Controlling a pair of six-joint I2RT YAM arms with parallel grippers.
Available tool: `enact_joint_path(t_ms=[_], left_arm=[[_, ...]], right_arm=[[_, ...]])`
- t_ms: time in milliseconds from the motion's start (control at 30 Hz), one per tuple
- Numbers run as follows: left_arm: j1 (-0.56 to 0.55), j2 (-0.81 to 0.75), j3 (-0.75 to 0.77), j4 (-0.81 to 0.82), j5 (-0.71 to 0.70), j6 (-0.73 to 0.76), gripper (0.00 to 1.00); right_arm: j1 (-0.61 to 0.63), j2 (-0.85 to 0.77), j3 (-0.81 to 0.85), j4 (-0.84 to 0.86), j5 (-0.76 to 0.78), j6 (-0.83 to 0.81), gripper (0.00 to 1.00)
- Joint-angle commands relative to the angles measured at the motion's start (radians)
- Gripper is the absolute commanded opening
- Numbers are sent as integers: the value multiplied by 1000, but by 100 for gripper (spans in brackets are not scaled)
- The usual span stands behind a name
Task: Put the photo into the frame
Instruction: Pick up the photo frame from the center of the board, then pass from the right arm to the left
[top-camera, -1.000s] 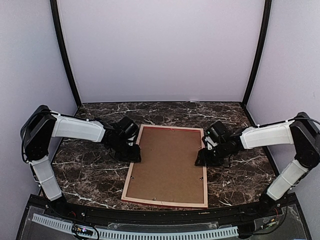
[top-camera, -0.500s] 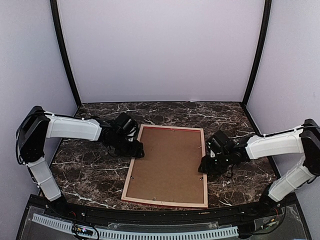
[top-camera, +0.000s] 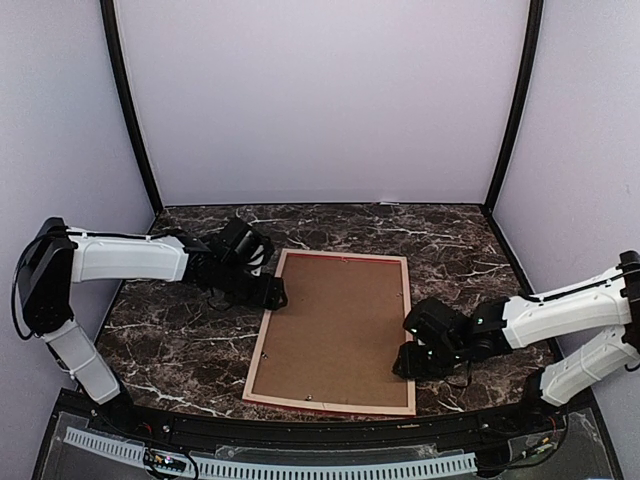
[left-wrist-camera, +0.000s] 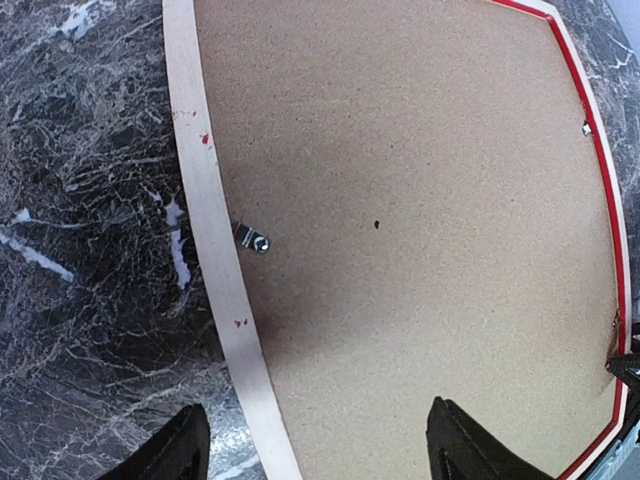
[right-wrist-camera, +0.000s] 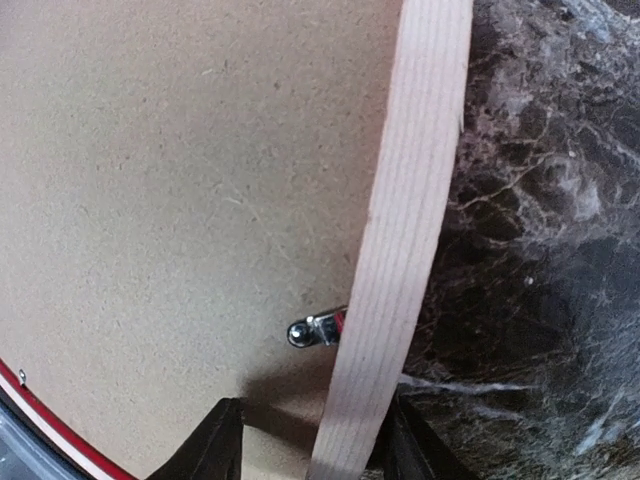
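Observation:
The frame (top-camera: 330, 405) lies face down on the marble table, pale wood rails up, with the brown backing board (top-camera: 335, 325) filling it. The photo is hidden. My left gripper (top-camera: 268, 292) is open low over the frame's left rail (left-wrist-camera: 205, 200), one fingertip (left-wrist-camera: 170, 450) over the marble and the other over the board (left-wrist-camera: 400, 180). My right gripper (top-camera: 408, 362) is open astride the right rail (right-wrist-camera: 415, 200), its outer finger (right-wrist-camera: 410, 445) against the wood and the inner one apart from it, over the board (right-wrist-camera: 180, 170).
Small metal turn tabs (left-wrist-camera: 252, 238) (right-wrist-camera: 315, 328) sit at the rails over the board's edge. A red lip (left-wrist-camera: 600, 200) lines the frame's inner edge. Dark marble table (top-camera: 180, 340) lies on both sides; lilac walls (top-camera: 320, 100) close the back and sides.
My left gripper has opened wider and shifted slightly up the left rail. My right arm slid down the right rail toward the near edge, its jaws narrowing a little.

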Motion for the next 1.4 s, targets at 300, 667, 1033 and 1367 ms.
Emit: enact_joint_path(t_ms=[300,667,1033,1367], left_arm=[[-62,-233,-134,120,42,74,85],[-324,-310,-132,97,-6,360,85],[-606,-176,-9,24,-303,586,95],[-705,-7,86,-25,-531,702,94]], right_arm=[[23,171,83,-106,157,56,11],[-110,224,325,-108,112,-116,0],[-188,136,470,-269,-56,-252,0],[-197,106,583,-396,-147,-279,0]])
